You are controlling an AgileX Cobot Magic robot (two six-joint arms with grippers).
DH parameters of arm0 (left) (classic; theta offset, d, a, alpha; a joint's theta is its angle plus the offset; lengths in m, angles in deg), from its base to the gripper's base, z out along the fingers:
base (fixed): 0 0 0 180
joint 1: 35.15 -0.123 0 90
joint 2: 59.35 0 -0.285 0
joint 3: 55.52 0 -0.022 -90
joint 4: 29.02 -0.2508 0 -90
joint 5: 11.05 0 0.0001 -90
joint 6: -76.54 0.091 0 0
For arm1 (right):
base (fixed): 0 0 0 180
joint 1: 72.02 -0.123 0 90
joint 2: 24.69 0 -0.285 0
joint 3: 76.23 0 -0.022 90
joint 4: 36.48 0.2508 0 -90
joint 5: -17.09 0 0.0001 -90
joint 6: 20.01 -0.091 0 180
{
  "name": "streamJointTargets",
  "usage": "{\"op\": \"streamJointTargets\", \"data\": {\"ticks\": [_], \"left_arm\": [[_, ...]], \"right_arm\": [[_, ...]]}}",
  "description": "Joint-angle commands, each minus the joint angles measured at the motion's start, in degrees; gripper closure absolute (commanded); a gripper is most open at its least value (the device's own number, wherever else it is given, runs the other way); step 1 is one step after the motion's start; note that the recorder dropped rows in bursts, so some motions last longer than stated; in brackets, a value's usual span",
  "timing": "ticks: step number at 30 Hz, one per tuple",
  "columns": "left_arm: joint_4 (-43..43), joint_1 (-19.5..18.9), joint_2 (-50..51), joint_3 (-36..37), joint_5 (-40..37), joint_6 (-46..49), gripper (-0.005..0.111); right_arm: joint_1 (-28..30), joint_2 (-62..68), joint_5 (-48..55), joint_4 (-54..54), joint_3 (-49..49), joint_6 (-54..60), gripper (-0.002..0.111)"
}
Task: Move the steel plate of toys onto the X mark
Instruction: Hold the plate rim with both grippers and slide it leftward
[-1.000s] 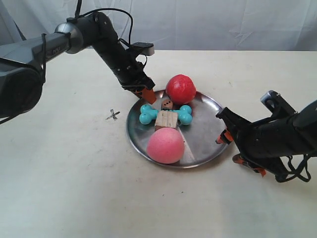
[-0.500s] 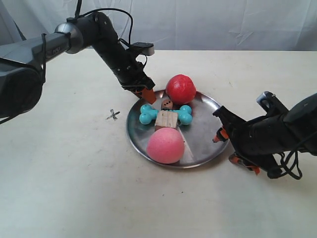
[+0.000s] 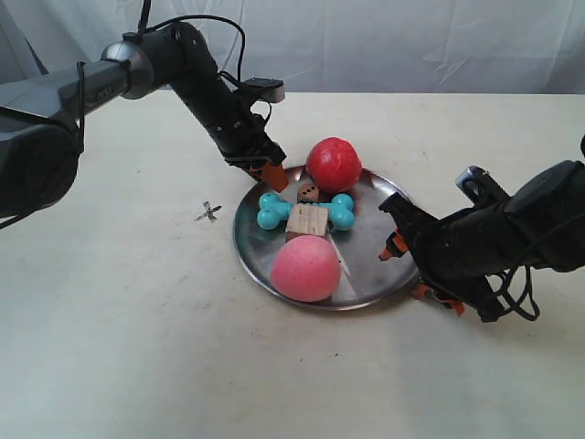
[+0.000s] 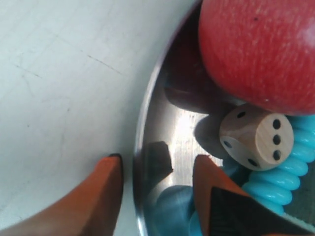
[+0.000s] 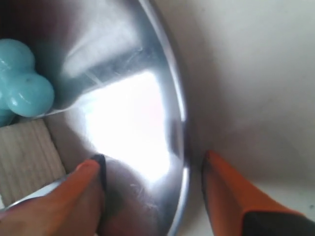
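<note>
The steel plate [image 3: 367, 230] lies mid-table and holds the red ball [image 3: 334, 164], pink ball [image 3: 305, 269], turquoise bone [image 3: 340, 212], wooden block [image 3: 307, 220] and brown die [image 3: 309, 192]. The X mark [image 3: 208, 212] is on the table just beyond the plate, on the side away from the right arm. My left gripper [image 3: 267, 174] [image 4: 157, 162] is open and straddles the plate's rim [image 4: 142, 123] beside the red ball [image 4: 261, 49] and die [image 4: 253, 140]. My right gripper [image 3: 409, 270] [image 5: 152, 160] is open across the opposite rim [image 5: 178, 98], near the bone [image 5: 24, 88] and block [image 5: 27, 157].
A white cloth backdrop [image 3: 411, 41] hangs behind the cream table [image 3: 137, 347]. Loose black cables [image 3: 521, 306] trail from the right arm. The left arm's dark links [image 3: 183, 64] reach in over the table's far corner.
The right arm has slid toward the plate, bringing its open jaws over the rim. The left arm, plate and toys have not moved.
</note>
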State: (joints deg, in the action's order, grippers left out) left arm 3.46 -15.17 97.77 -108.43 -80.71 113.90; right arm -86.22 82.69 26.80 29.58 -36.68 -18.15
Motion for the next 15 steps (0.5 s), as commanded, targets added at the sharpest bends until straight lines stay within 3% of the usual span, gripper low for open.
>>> {"op": "streamJointTargets", "data": {"ticks": [1, 9, 15], "left_arm": [[-1.2, 0.1, 0.2, -0.2, -0.3, -0.3, 0.062], [-1.4, 0.1, 0.2, -0.2, -0.3, -0.6, 0.062], [-2.5, 0.1, 0.2, -0.2, -0.3, -1.7, 0.062]], "right_arm": [[0.4, 1.8, 1.4, -0.2, -1.8, 1.2, 0.052], [0.4, 4.1, 1.9, 0.0, -3.4, 1.2, 0.054], [0.4, 4.1, 1.9, -0.2, -4.9, 1.3, 0.07]]}}
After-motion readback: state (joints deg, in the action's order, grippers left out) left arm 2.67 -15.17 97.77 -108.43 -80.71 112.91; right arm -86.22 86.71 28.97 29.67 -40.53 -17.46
